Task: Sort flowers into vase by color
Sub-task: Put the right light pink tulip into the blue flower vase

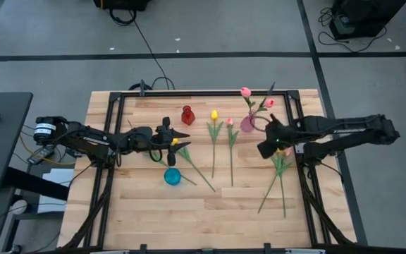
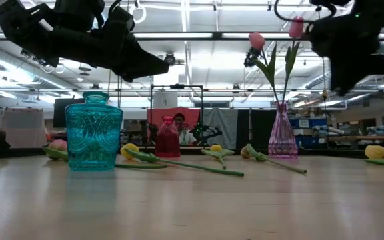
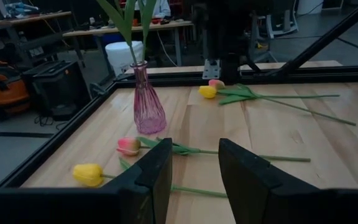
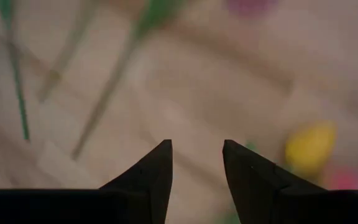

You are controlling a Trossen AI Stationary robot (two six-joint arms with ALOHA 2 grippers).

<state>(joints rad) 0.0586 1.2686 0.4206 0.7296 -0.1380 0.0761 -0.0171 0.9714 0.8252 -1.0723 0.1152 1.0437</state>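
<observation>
Both jaws stand parted and empty: from above, the right gripper (image 1: 268,146) hovers over flowers (image 1: 280,166) near the bench's right edge, the left gripper (image 1: 177,137) mid-bench beside the turquoise vase (image 1: 172,176). Level across, two pink tulips stand in the pink vase (image 2: 282,133). Stems look light and limp, so I'd pinch mid-stem.

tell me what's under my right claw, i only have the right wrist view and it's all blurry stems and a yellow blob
Observer: Your right claw hangs open over the loose tulips lying along the table's right side.
Operator: any vase near me with flowers in it
Observer: Yes, the pink vase beside your claw holds two pink tulips.
Operator: where's the other arm
Observer: The left claw is open over the table's middle, between the red vase and the teal vase.
</observation>
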